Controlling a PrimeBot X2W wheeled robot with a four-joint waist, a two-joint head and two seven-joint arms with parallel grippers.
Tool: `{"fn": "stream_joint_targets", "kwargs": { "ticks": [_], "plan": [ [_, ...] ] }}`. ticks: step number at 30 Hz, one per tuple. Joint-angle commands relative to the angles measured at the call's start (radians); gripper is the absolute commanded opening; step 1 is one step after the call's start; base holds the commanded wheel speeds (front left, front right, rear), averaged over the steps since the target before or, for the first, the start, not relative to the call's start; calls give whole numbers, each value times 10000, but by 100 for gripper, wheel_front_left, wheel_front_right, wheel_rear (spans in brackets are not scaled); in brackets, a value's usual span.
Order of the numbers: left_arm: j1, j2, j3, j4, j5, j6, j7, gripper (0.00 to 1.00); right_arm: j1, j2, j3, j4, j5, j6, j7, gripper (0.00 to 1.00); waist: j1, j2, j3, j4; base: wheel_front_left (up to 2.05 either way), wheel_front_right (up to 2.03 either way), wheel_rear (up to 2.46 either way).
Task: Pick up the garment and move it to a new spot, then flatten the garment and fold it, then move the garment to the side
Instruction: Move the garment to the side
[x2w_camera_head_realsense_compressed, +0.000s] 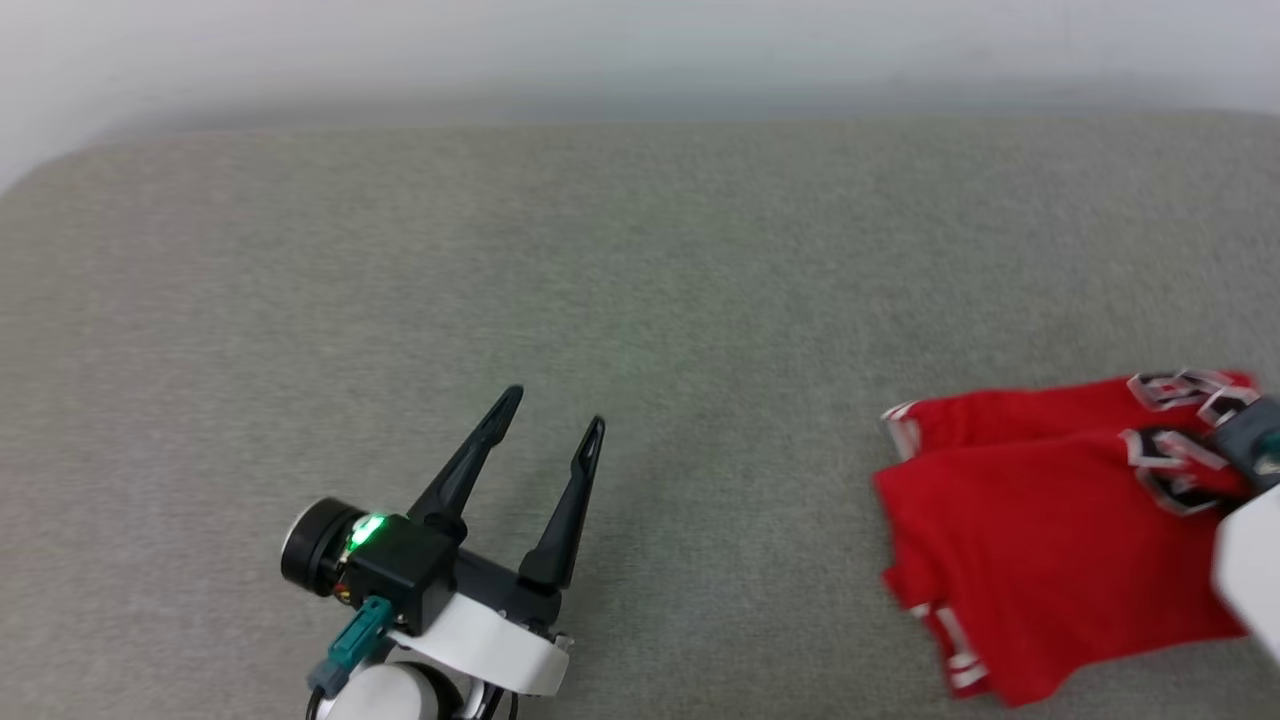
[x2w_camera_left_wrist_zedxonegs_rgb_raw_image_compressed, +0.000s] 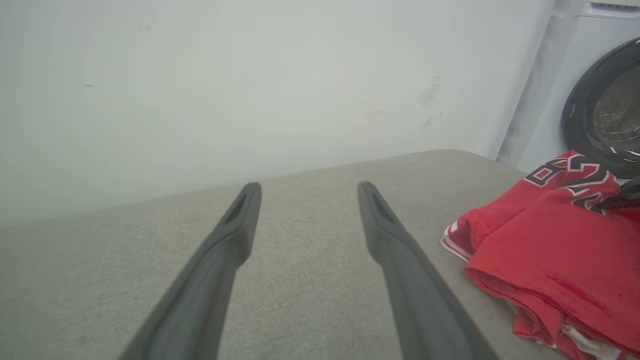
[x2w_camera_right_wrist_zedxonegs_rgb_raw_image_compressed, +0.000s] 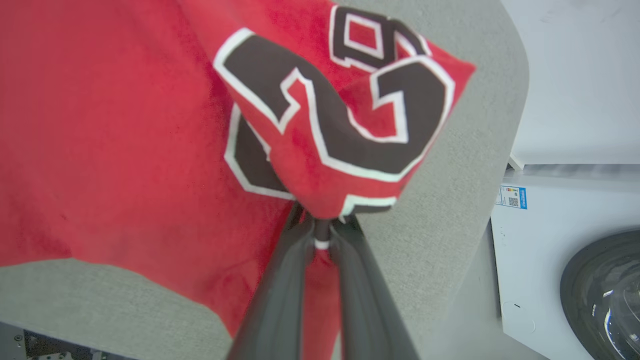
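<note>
right tool is pinching the garment by its printed corner | left tool is gaping wide, holding nothing, well apart from the garment

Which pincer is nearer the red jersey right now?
Right. The right pincer is shut on a bunched fold of the jersey at its printed number; the left pincer hangs open above the bare grey surface, apart from the jersey, on its left.

My surface here is a grey fabric-covered table with rounded corners. The red garment lies bunched on it, way over at my right end.
</note>
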Motion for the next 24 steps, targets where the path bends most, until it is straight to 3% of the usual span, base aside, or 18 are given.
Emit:
{"fn": "stream_joint_targets", "kwargs": {
  "ticks": [1, 6, 11, 24],
  "plan": [
    [-284, 107, -118, -131, 77, -18, -22, 100, -367, -512, 13, 197, -90, -18, -279, 0, -1, 0, 670, -667, 0, 0, 0],
    [-967, 387, -737, -363, 158, -18, -22, 100, -1053, -1244, -326, 1320, -226, -17, -1390, 0, -1, 0, 1607, -1319, 0, 0, 0],
    [-1923, 702, -1167, -594, 197, -17, -22, 100, -1733, -1493, -744, 2736, -488, -17, -2556, 0, -1, 0, 2623, -1764, 0, 0, 0],
    [-4069, 1350, -1718, -1764, 340, -17, 701, 100, -3743, -634, -3058, 6559, -1625, -19, -5034, 0, -1, 0, 4535, -1945, 0, 0, 0]
  ]
}}
